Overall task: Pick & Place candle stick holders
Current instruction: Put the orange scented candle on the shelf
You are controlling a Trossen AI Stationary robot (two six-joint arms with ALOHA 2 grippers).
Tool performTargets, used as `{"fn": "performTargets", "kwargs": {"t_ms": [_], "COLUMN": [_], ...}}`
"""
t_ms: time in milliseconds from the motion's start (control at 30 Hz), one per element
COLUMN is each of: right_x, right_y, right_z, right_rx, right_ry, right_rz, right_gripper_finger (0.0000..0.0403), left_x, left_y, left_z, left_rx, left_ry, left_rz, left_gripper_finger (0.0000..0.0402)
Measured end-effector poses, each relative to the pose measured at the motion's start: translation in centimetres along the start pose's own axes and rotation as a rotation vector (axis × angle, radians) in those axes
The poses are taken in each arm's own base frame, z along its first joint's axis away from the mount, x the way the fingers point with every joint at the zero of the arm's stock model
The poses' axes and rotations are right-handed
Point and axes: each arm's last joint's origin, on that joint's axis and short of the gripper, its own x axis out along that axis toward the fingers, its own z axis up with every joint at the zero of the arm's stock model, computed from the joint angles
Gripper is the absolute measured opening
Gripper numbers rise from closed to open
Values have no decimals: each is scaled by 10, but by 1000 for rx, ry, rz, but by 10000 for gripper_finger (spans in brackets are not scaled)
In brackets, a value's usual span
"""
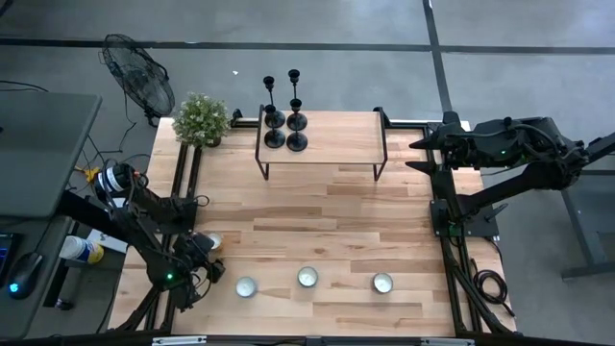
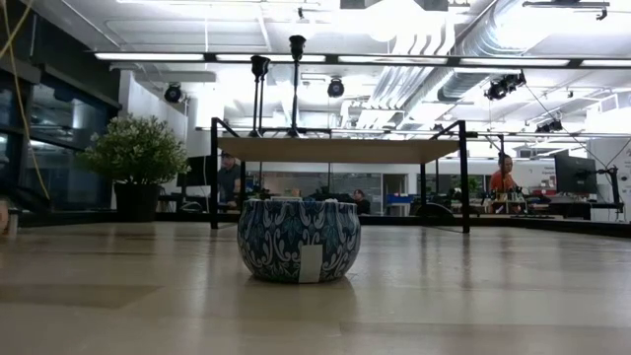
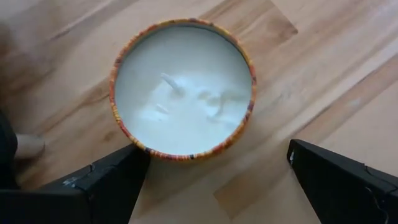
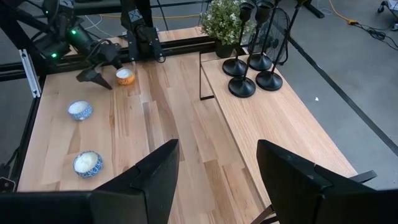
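Several black candle stick holders [image 1: 284, 120] stand on their round bases at the left end of a wooden shelf [image 1: 336, 149] at the table's far side; they also show in the right wrist view [image 4: 249, 62]. My left gripper [image 3: 214, 152] is open near the table's front left, pointing down over a small candle tin with an orange patterned rim [image 3: 183, 87] and white wax. Its fingers stand apart beside the tin's rim. My right gripper [image 4: 217, 149] hangs open, high over the table's right far side, holding nothing.
Three more candle tins [image 1: 246, 286] [image 1: 307, 277] [image 1: 382, 283] sit in a row near the front edge; a blue patterned tin [image 2: 299, 242] stands in the middle of the low view. A potted plant [image 1: 202, 120] stands at the far left corner. Bare wood lies between shelf and tins.
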Motion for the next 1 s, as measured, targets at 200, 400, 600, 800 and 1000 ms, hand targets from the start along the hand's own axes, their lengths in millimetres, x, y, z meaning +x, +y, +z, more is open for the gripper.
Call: {"fn": "performTargets", "kwargs": {"t_ms": [200, 400, 600, 800, 1000], "right_x": [0, 0, 0, 0, 0], "right_y": [0, 0, 0, 0, 0], "right_z": [0, 0, 0, 0, 0], "right_rx": [0, 0, 0, 0, 0], "right_ry": [0, 0, 0, 0, 0], "right_rz": [0, 0, 0, 0, 0], "right_gripper_finger": [208, 208, 208, 208, 208], "left_x": [3, 7, 9, 10, 12], "left_y": [3, 8, 10, 12, 14], "left_z": [1, 3, 4, 6, 6], "left_rx": [8, 13, 29, 46, 44], "left_ry": [-27, -50, -80, -96, -109], "left_rz": [5, 17, 26, 39, 33], "left_gripper_finger": [381, 381, 381, 381, 374]}}
